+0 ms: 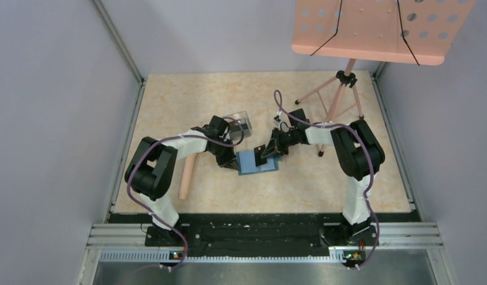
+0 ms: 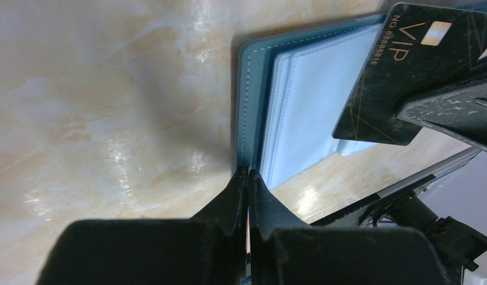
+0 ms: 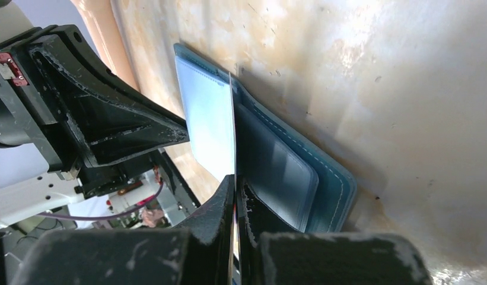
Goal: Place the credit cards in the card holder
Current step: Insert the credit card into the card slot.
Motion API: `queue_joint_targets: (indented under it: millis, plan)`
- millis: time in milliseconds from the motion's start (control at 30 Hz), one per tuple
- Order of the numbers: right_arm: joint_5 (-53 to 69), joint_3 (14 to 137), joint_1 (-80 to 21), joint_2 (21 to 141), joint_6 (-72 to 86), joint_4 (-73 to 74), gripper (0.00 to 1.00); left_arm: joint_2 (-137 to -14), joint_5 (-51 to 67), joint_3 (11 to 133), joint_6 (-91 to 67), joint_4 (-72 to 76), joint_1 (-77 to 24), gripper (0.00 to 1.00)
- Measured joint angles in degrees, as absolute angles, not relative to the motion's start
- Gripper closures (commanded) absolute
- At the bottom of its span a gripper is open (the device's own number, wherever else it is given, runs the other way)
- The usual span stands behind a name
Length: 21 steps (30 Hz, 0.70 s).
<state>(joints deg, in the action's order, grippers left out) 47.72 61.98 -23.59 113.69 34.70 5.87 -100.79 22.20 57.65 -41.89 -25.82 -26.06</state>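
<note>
The teal-blue card holder [image 1: 252, 166] lies open on the table between both arms, its clear inner sleeves [image 2: 306, 107] showing. My left gripper [image 2: 248, 173] is shut on the holder's teal left edge [image 2: 245, 101]. My right gripper [image 3: 236, 181] is shut on a black credit card [image 2: 389, 71] marked VIP. The card is tilted over the open sleeves, its lower corner close to them. In the right wrist view this card [image 3: 233, 119] shows edge-on, standing between the pale sleeve and the darker pockets of the holder [image 3: 327, 178]. Other dark cards are in view in the clear plastic box.
A clear plastic box [image 1: 239, 123] sits just behind the left gripper [image 1: 232, 160]. A wooden cylinder [image 1: 187, 175] lies left of the holder. A pink tripod stand [image 1: 339, 98] with a perforated pink board [image 1: 377, 29] stands at the back right.
</note>
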Motion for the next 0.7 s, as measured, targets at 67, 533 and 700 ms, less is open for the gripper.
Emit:
queue_joint_targets:
  millis: [67,533,700]
  plan:
    - [47.05,62.7,-23.57,113.6,33.89,6.63,1.0,-100.79,22.11,57.65,-41.89,-26.15,-25.61,0.97]
    - [43.72,62.81,-23.57,111.74,31.16,7.68,1.0,-103.63,22.09,60.27,-40.36,-28.51,-24.4,1.0]
    - [43.7,62.81,-23.59,111.74,30.57,7.73,1.0,-104.6,22.7,61.43,-40.12,-29.21,-24.38,1.0]
